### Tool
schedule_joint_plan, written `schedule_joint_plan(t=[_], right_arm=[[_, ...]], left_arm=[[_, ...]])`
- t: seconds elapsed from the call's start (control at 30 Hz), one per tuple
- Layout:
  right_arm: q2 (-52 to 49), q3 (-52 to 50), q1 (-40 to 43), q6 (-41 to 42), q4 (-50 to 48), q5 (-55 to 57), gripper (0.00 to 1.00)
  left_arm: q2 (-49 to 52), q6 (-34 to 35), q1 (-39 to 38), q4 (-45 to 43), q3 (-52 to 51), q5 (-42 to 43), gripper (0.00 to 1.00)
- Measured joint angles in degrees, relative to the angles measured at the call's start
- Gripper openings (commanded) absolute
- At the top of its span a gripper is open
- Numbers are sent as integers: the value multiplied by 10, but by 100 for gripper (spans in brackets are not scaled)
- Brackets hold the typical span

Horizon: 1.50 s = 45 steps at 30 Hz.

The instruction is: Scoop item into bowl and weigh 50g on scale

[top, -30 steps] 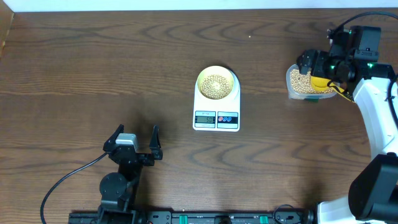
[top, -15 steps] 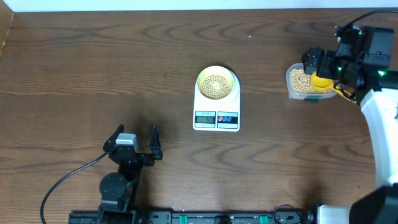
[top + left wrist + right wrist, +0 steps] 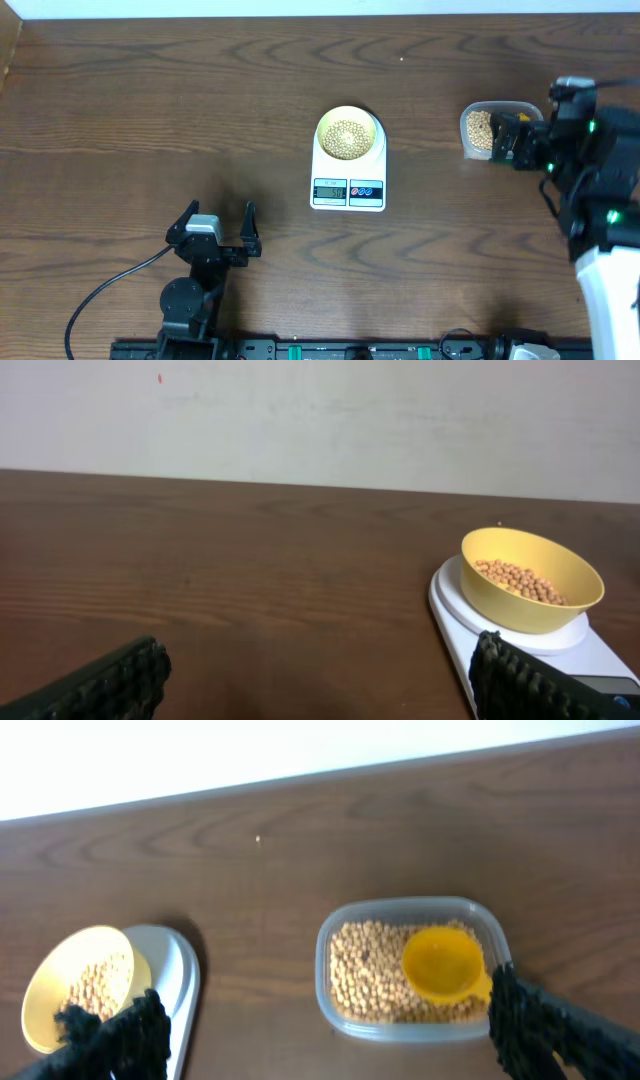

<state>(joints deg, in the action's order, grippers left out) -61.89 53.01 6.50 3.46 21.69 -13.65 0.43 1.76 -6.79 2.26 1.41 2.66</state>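
The pale yellow bowl sits on the white scale at mid-table, and a layer of tan beans covers its bottom. The left wrist view shows the bowl on the scale to the right. My left gripper rests near the front edge, open and empty. My right gripper hovers above the right end of the clear tub. It is open with nothing between its fingers. A yellow scoop lies on the beans inside the tub.
The scale's display and two buttons face the front edge. Bare brown table stretches left of the scale. A black cable trails from the left arm's gripper. A pale wall borders the far edge.
My right arm has drawn back toward the front of the table, and the scoop stays in the tub. The left arm has not moved.
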Motion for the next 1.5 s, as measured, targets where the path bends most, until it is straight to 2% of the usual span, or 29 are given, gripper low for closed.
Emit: schedule_joint_plan(t=[0.23,0.6,0.97,1.1,1.5], right_arm=[[152,-178,-1,0,-160,-1,99],[298,-294,-3,0,-194,-1,99],[453,-477,-13,-7,-336,31,99],[490,-522,-24,-27,-344,38,99],[534,-526,-43,-53,-244,71,99]], left_arm=[[0,1,0,0,0,0,98],[0,1,0,0,0,0,98],[0,1,0,0,0,0,98],[0,1,0,0,0,0,98],[0,1,0,0,0,0,98]])
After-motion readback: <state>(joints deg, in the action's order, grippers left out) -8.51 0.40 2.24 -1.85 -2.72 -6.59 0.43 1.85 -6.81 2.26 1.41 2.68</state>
